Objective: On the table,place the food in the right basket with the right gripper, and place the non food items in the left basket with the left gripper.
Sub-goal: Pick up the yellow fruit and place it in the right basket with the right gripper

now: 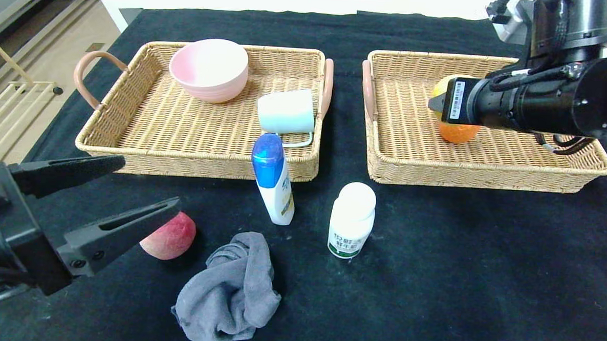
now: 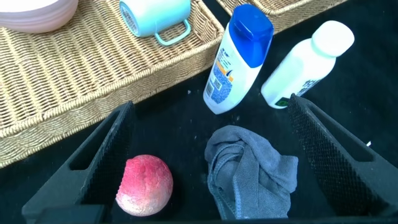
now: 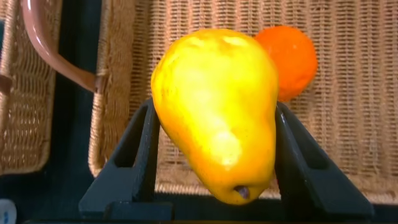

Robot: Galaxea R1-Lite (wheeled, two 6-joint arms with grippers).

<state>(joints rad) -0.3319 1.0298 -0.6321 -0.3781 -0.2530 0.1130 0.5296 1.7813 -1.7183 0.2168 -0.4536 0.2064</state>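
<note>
My right gripper is shut on the yellow pear and holds it above the right basket, just over the orange lying inside. My left gripper stands open low over the table's front left. Between its fingers in the left wrist view lie the pink-red peach and a crumpled grey cloth, neither touched. The blue-capped bottle and the white green-label bottle stand on the black table in front of the baskets.
The left basket holds a pink bowl and a pale mug lying on its side. The peach sits left of the grey cloth. The right arm reaches across the right basket's far side.
</note>
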